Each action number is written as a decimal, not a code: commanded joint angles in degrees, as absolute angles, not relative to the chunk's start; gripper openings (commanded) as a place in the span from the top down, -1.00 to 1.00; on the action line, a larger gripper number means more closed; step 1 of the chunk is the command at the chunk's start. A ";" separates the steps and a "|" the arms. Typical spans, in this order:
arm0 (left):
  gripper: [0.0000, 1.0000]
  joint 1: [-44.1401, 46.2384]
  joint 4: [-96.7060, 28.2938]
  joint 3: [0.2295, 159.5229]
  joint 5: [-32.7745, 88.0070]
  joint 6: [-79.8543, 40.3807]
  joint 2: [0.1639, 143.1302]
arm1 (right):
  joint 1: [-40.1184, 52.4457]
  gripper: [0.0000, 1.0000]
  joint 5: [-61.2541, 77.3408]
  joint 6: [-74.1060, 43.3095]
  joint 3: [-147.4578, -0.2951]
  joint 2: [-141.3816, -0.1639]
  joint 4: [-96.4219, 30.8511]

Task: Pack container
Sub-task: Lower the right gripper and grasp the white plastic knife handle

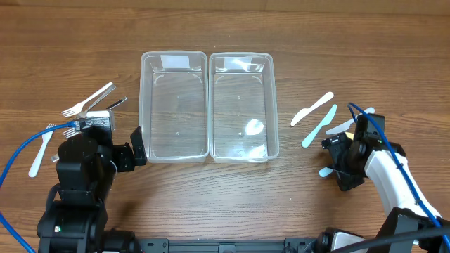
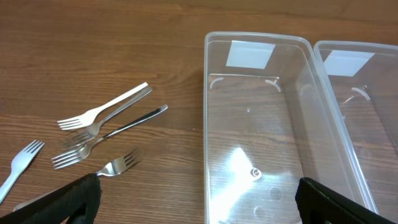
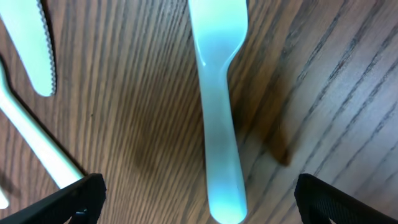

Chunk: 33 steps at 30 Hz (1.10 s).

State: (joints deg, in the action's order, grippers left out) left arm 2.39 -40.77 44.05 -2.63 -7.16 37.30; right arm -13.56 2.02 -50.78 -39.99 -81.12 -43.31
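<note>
Two clear plastic containers stand side by side mid-table, the left one point(image 1: 174, 105) and the right one point(image 1: 240, 105); both look empty. Several forks point(image 1: 88, 105) lie left of them, metal point(image 2: 112, 127) and white plastic point(image 2: 18, 165). A white plastic knife point(image 1: 313, 109) and a light-blue plastic utensil point(image 1: 318, 126) lie right of the containers. My right gripper point(image 1: 342, 160) is open, low over the blue utensil point(image 3: 219, 124), fingers astride its handle. My left gripper point(image 1: 133, 149) is open and empty by the left container's near left corner point(image 2: 249, 124).
More white plastic cutlery point(image 1: 344, 125) lies beside the right arm, partly hidden by it. A white fork point(image 1: 41, 151) lies at the far left beside a blue cable point(image 1: 21, 158). A white knife's serrated blade point(image 3: 31, 50) lies left of the blue utensil.
</note>
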 commanded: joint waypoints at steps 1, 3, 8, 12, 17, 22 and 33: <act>-1.00 2.66 -40.71 45.71 -3.31 -7.75 37.12 | -13.91 -1.00 0.49 -51.24 -37.56 -80.99 -41.21; -1.00 2.66 -40.71 45.71 -3.31 -7.75 37.12 | -13.91 -1.00 0.51 -51.03 -37.04 -81.91 -40.18; -1.00 2.66 -40.73 45.71 -3.31 -7.75 37.12 | -13.91 -1.00 0.51 -50.85 -36.91 -85.82 -38.20; -1.00 2.66 -40.71 45.71 -3.33 -7.75 37.12 | -13.91 -1.00 0.54 -50.89 -36.91 -89.34 -37.47; -1.00 2.66 -40.71 45.71 -3.27 -7.75 37.12 | -13.91 -0.97 0.51 -51.03 -36.91 -90.41 -38.00; -1.00 2.66 -40.71 45.71 -3.11 -7.77 37.12 | -13.91 -0.82 0.14 -51.03 -36.91 -90.41 -39.33; -1.00 2.66 -40.69 45.71 -2.96 -7.77 37.12 | -13.91 -0.63 -2.52 -51.03 -36.91 -90.45 -42.41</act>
